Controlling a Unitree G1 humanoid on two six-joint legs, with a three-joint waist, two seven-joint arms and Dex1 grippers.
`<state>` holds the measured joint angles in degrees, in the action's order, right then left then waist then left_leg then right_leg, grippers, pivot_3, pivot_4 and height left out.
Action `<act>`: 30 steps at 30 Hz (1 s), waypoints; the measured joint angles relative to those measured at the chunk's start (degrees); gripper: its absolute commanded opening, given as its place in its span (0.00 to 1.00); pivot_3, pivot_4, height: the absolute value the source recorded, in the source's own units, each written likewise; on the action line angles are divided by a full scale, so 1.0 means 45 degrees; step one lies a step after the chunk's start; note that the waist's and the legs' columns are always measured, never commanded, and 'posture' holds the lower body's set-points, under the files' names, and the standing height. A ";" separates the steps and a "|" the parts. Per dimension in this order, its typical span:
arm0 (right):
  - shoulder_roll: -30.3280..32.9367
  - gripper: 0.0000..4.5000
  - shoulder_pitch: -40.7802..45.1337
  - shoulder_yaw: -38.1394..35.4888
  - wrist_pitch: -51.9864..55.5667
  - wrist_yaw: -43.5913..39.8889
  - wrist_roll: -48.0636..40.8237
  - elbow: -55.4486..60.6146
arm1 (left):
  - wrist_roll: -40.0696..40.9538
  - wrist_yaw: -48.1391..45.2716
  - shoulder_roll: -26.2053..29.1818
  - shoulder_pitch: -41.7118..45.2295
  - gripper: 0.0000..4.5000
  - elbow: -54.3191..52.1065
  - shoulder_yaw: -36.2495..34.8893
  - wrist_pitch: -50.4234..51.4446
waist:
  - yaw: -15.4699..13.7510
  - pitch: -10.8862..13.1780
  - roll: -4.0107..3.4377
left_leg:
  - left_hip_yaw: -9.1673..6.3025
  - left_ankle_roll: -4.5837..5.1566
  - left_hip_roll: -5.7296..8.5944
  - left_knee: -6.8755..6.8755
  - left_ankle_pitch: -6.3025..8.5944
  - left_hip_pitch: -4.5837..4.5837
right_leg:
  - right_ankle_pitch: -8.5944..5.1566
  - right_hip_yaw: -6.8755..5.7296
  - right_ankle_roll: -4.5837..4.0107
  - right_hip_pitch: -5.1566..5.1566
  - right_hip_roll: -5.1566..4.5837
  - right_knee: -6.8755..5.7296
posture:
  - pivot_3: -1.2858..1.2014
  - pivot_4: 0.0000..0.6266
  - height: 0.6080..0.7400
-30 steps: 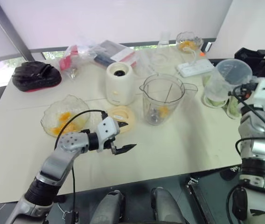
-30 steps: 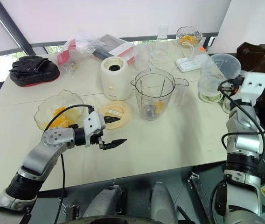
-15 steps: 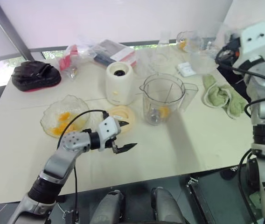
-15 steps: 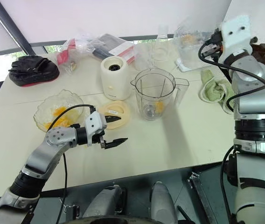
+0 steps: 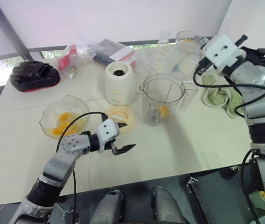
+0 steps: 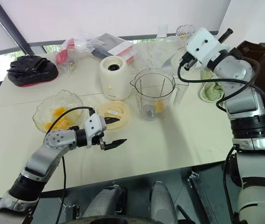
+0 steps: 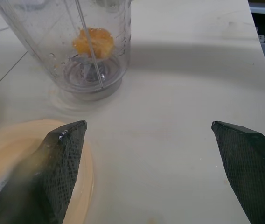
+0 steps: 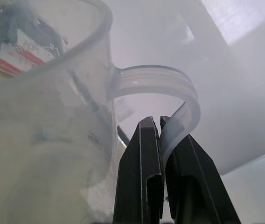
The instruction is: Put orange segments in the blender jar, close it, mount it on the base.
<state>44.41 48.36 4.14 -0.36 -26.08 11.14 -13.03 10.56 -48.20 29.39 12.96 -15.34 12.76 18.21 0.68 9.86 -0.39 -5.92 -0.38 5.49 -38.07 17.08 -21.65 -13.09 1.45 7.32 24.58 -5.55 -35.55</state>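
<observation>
In the head views the measuring cup held aloft is blurred, so its contents cannot be made out, and the right gripper's fingers are concealed behind the wrist housing. In the left wrist view the blender jar is cropped at twelve o'clock.

Both arms silver-grey metal segments with black joint collars. Left end effector: white block housing, two black pointed fingers with fine mesh-textured pads; black cable loops from forearm to wrist. Right end effector: white boxy housing, black fingers with grooved inner faces; black cables looped along wrist and forearm.
</observation>
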 measured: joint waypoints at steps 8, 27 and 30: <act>0.0130 0.02 0.0032 0.0033 -0.1145 -0.0004 0.0974 -0.0452 | -0.0021 0.0047 -0.0005 0.0048 1.00 -0.0040 0.0000 0.0000 | 0.0000 0.0000 0.0000 | 0.0001 -0.0002 0.0000 0.0000 -0.0001 0.0000 | 0.0000 0.0000 0.0000 0.0000 0.0000 0.0001 | 0.52 0.24 1.00; 0.0215 0.02 0.0227 0.0033 -0.2306 -0.0003 0.2154 -0.0948 | -0.0105 -0.0025 -0.0005 0.0086 1.00 -0.0036 0.0005 -0.0051 | 0.0005 0.0000 0.0000 | 0.0001 -0.0003 0.0000 0.0000 -0.0002 0.0000 | 0.0000 0.0000 0.0000 0.0000 0.0000 0.0001 | 0.52 0.24 1.00; 0.0235 0.02 0.0227 0.0033 -0.2368 -0.0003 0.2262 -0.0948 | -0.0134 -0.0029 -0.0006 0.0086 1.00 -0.0029 0.0006 -0.0062 | 0.0006 0.0000 0.0000 | 0.0001 -0.0003 0.0000 0.0000 -0.0002 0.0000 | 0.0000 0.0000 0.0000 0.0000 0.0000 0.0001 | 0.52 0.24 1.00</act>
<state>45.47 49.39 4.28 -11.02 -26.10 21.32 -17.30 9.96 -48.33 29.37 13.35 -15.47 12.79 17.93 0.71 9.86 -0.39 -5.91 -0.39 5.49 -38.06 17.07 -21.65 -13.09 1.45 7.32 24.58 -5.55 -35.54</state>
